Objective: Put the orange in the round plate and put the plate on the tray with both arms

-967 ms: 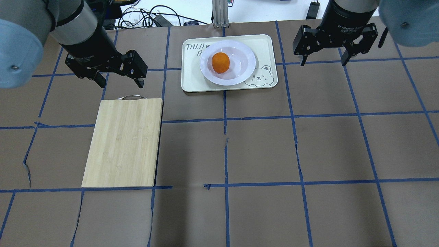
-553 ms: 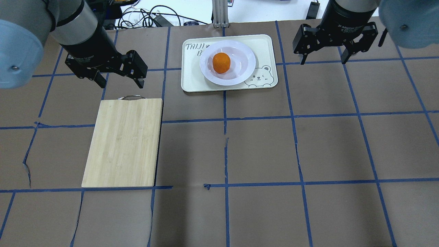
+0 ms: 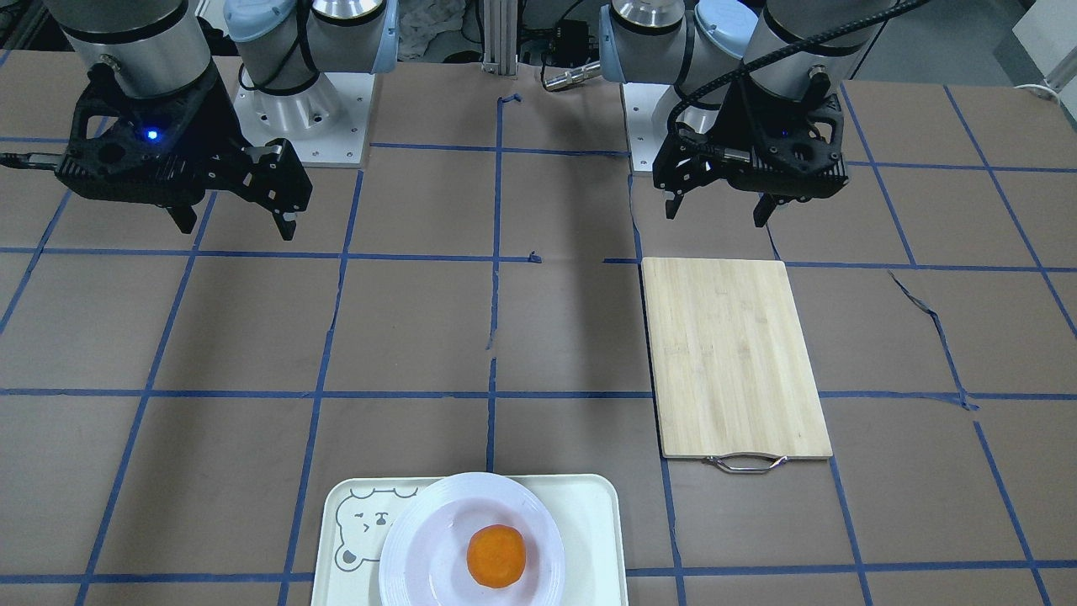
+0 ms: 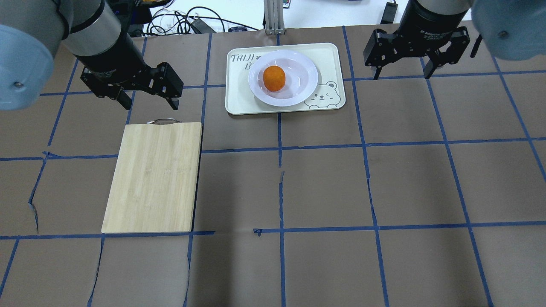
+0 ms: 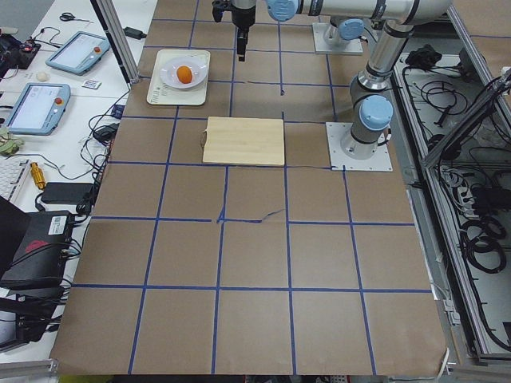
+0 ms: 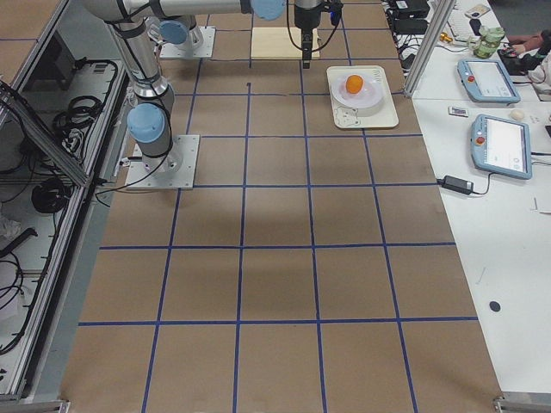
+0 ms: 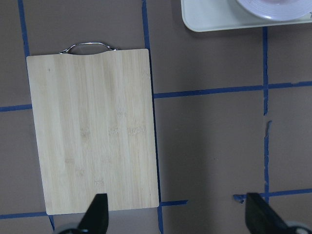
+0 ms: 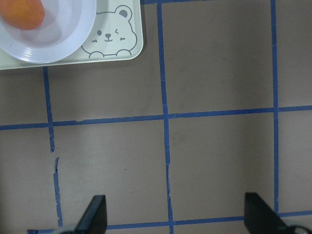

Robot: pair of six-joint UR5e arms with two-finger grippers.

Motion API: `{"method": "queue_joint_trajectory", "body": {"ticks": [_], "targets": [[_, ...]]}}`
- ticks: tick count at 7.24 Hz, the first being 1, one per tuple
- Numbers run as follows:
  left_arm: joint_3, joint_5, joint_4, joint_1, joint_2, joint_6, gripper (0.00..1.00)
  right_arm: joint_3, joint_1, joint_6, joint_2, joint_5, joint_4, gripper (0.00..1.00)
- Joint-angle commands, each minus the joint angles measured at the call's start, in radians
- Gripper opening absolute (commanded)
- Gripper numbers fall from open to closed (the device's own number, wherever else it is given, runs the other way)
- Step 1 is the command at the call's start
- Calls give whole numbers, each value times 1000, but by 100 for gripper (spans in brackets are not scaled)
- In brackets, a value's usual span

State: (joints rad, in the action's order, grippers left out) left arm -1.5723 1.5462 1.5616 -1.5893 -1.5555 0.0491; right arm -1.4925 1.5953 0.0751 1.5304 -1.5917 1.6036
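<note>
On the tray [image 4: 329, 54], lying flat: the round plate [image 4: 300, 70], over the middle, covering part of the lettering [image 4: 241, 57] at one end, its rim just reaching the grey bear face [image 4: 326, 94] at the other. In the plate's sunken centre, a little toward the tray's lettered end: the orange [image 4: 274, 78], touching only the plate.

Off the tray's lettered end, well apart from it and above the table [image 4: 324, 183]: the left gripper [image 4: 151, 105], fingers pointing down. Jaws spread wide, gripping nothing. Between its two fingertips [image 7: 99, 214] in the wrist view, only part of a cutting board and the table's brown cover and blue tape lines, with one corner of the tray at the top edge.

Off the tray's bear end, clear of it and likewise above the table: the right gripper [image 4: 401, 77], fingers down. Jaws just as wide apart, nothing between them. In its wrist view, the tray's bear corner and part of the plate with the orange at the top left, far from the fingertips [image 8: 95, 214].

Off the tray's lettered end and nearer the robot than the tray, not touching it: a bamboo cutting board [image 4: 151, 177], flat on the table, metal handle on the end nearest the tray.
</note>
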Motion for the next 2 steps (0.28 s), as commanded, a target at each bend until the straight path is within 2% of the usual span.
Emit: {"method": "queue_joint_trajectory", "body": {"ticks": [1,2], "targets": [[0,0,0,0,0,0,100,-2,0,0,1,-1,-1,100],[0,0,0,0,0,0,100,-3,0,0,1,-1,-1,100]]}}
